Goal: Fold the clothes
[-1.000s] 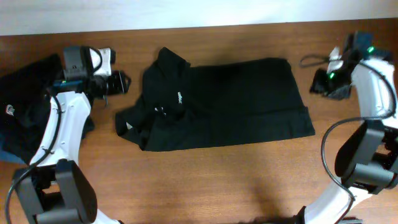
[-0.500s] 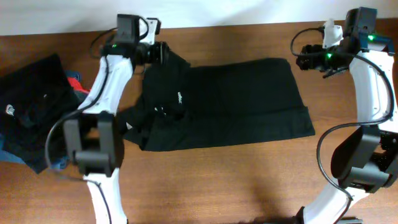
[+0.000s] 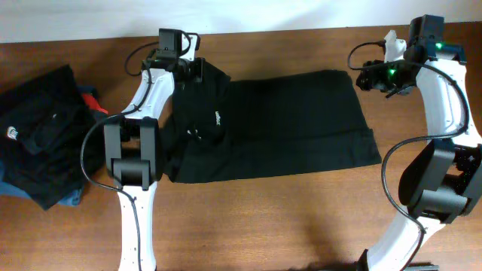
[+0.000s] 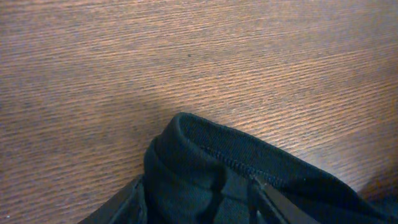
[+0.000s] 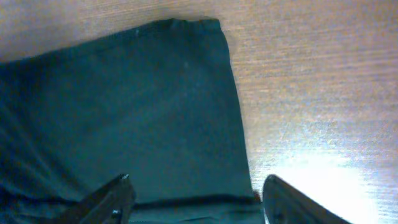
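Only the overhead view takes in the whole black shirt (image 3: 271, 124), flat at the middle of the desk (image 3: 248, 218). Its long axis runs left to right, collar (image 3: 207, 71) at left and hem at right, with a pile of dark clothes (image 3: 38, 143) at far left. Only the wrist views show us the left fingers (image 4: 273, 202) spread either side of a sleeve, and the right fingers (image 5: 109, 199) wide apart over the hem. We cannot read the white chest logo (image 3: 214, 118).

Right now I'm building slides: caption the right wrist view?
Open right gripper straddles the black shirt's edge near a corner, above the wooden table.
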Action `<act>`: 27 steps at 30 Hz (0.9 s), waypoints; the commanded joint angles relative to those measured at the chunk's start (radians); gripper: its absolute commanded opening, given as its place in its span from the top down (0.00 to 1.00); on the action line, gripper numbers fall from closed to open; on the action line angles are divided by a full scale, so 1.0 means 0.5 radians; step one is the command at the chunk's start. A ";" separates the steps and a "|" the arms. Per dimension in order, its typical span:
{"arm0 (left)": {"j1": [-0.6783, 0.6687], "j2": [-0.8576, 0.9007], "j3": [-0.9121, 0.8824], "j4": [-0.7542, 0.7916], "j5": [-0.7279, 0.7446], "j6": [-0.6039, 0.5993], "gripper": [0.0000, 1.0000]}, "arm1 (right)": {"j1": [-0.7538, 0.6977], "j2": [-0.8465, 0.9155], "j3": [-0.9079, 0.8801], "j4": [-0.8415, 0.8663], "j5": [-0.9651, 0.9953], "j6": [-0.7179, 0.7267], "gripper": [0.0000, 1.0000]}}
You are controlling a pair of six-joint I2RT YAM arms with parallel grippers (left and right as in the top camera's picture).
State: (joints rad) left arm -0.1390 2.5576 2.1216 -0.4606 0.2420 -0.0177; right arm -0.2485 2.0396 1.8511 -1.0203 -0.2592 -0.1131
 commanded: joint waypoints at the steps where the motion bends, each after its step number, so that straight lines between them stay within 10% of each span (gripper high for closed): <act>1: -0.006 0.027 0.108 -0.035 -0.019 0.022 0.67 | 0.014 0.026 0.004 0.001 0.018 0.002 0.55; 5: -0.005 0.027 0.347 -0.245 0.009 0.023 0.80 | 0.014 0.034 0.004 0.015 0.017 0.003 0.71; 14: -0.005 0.027 0.710 -0.855 0.008 0.022 0.82 | 0.016 0.101 0.004 0.127 0.015 0.003 0.63; 16: -0.007 0.035 0.699 -0.837 0.005 0.023 0.69 | 0.016 0.103 0.004 0.114 0.009 0.003 0.47; 27: -0.013 0.330 0.697 -0.464 -0.008 0.007 0.54 | 0.017 0.103 0.004 0.072 0.009 0.003 0.47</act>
State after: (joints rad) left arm -0.1390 2.6946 2.4580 -0.7101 0.2352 -0.0154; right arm -0.2485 2.0865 1.8511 -0.9836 -0.2523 -0.1081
